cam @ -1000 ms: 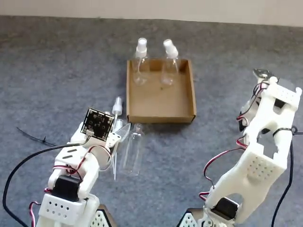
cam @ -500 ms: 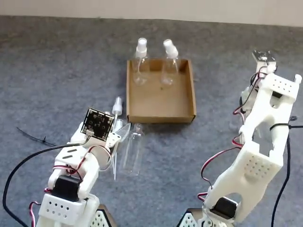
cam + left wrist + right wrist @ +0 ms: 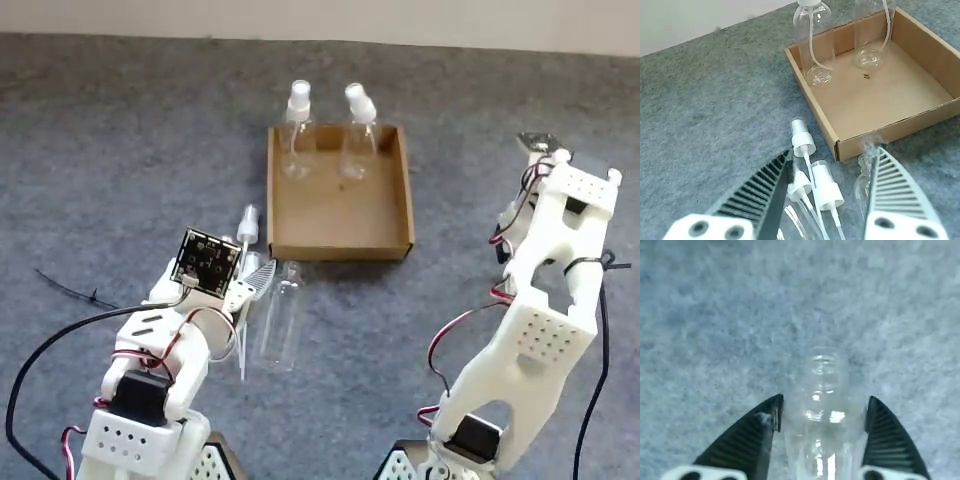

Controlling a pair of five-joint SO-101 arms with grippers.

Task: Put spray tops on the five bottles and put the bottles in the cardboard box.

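The cardboard box sits at 12 o'clock on the grey surface. Inside it, the left capped bottle and the right capped bottle stand upright side by side against the far wall. The left tool, at 7 o'clock, has its jaws wide apart and grips nothing. Three loose spray tops lie between them, just outside the box's near left corner. An uncapped lying bottle rests beside that tool, neck toward the box. The right tool, on the arm at 4 o'clock, has its jaws closing on either side of an uncapped clear bottle, with grey surface beneath.
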